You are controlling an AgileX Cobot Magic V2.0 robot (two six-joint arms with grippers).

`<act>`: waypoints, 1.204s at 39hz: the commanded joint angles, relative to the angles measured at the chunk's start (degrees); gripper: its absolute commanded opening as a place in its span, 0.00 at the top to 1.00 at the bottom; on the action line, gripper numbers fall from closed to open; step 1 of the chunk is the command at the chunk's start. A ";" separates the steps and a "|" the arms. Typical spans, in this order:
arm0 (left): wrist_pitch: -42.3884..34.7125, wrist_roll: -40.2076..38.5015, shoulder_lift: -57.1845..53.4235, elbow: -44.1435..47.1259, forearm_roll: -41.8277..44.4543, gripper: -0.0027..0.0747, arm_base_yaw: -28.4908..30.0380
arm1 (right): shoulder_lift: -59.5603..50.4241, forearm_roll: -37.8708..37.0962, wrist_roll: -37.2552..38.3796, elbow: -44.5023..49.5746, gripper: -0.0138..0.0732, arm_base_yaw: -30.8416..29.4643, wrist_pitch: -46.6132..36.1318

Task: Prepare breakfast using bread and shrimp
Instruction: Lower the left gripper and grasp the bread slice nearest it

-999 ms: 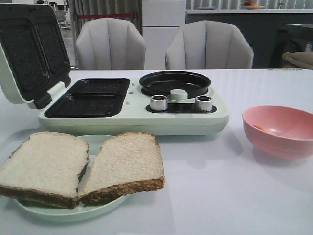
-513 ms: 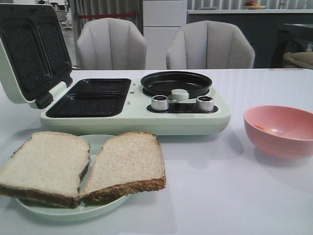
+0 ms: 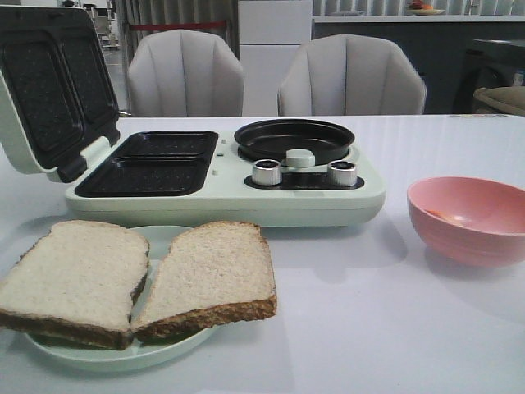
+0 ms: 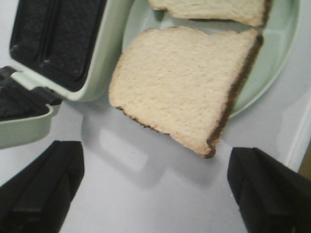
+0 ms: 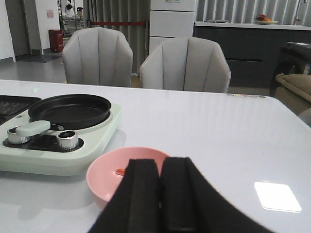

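- A mint-green breakfast maker (image 3: 238, 201) stands mid-counter (image 3: 369, 328), lid (image 3: 49, 82) tilted open at far left, its two dark dimpled sandwich plates (image 3: 152, 164) beside a round black pan (image 3: 294, 139); two silver knobs (image 3: 267, 172) sit in front.
- Two upholstered grey chairs (image 3: 351, 78) wait beyond.
- The bread (image 3: 209, 275), two pale crusted slices, lies on a pale green plate (image 3: 115, 355) near left, overhanging its rim.
- A pink bowl (image 3: 467, 217) at right holds an orange shrimp (image 5: 120, 172) piece.
- Left end effector (image 4: 155, 194): fingers wide apart, well above the counter near a slice, touching nothing.
- Right end effector (image 5: 160, 194): fingers pressed together, empty, near the bowl.
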 commanded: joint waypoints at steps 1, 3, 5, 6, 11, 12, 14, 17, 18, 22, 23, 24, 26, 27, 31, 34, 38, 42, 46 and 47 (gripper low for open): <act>-0.12 -0.35 4.36 -1.55 4.84 0.14 -2.17 | -1.22 -0.79 -0.13 -0.89 0.68 -0.30 -4.50; 0.12 -0.35 6.73 -1.55 5.81 0.14 -2.17 | -1.22 -0.79 -0.13 -0.89 0.68 -0.30 -4.50; 0.39 -0.35 8.97 -1.55 6.94 0.14 -2.17 | -1.22 -0.79 -0.13 -0.89 0.68 -0.30 -4.50; 0.87 -0.35 10.18 -1.55 7.91 0.14 -2.17 | -1.22 -0.79 -0.13 -0.89 0.68 -0.30 -4.50; 2.15 -0.45 15.22 -1.99 10.81 0.14 -2.17 | -1.22 -0.79 -0.13 -0.89 0.68 -0.30 -4.50; 2.25 -0.45 16.14 -2.12 11.32 0.14 -2.17 | -1.22 -0.79 -0.13 -0.89 0.68 -0.30 -4.50; 2.52 -0.45 17.85 -2.34 12.61 0.14 -2.17 | -1.22 -0.79 -0.13 -0.89 0.68 -0.30 -4.50; 3.09 -0.60 20.20 -3.23 14.78 0.14 -2.17 | -1.22 -0.79 -0.13 -0.89 0.68 -0.30 -4.50; 3.39 -0.73 21.14 -3.72 15.19 0.14 -2.17 | -1.22 -0.79 -0.13 -0.89 0.68 -0.30 -4.50; 4.47 -2.74 24.26 -5.83 16.80 0.14 -2.17 | -1.22 -0.79 -0.13 -0.89 0.68 -0.30 -4.50; 4.66 -3.51 24.88 -6.28 17.07 0.14 -2.17 | -1.22 -0.79 -0.13 -0.89 0.68 -0.30 -4.50; 4.70 -3.96 25.70 -6.70 17.32 0.14 -2.17 | -1.22 -0.79 -0.13 -0.89 0.68 -0.30 -4.50; 4.92 -4.82 27.08 -7.78 17.73 0.14 -2.17 | -1.22 -0.79 -0.13 -0.89 0.68 -0.30 -4.50; 5.05 -4.82 27.64 -8.15 18.01 0.14 -2.17 | -1.22 -0.79 -0.13 -0.89 0.68 -0.30 -4.50; 5.67 -4.82 29.99 -9.49 19.16 0.14 -2.17 | -1.22 -0.79 -0.13 -0.89 0.68 -0.30 -4.50; 6.00 -4.82 31.47 -10.20 20.07 0.14 -2.17 | -1.22 -0.79 -0.13 -0.89 0.68 -0.30 -4.50; 6.53 -4.82 32.78 -10.96 20.43 0.14 -2.17 | -1.22 -0.79 -0.13 -0.89 0.68 -0.30 -4.50; 7.53 -4.82 33.99 -11.11 21.05 0.15 -2.17 | -1.22 -0.79 -0.13 -0.89 0.68 -0.30 -4.50; 8.96 -4.82 34.65 -11.11 21.16 0.26 -2.17 | -1.22 -0.79 -0.13 -0.89 0.68 -0.30 -4.50; 9.34 -4.82 34.75 -11.11 21.16 0.29 -2.17 | -1.22 -0.79 -0.13 -0.89 0.68 -0.30 -4.50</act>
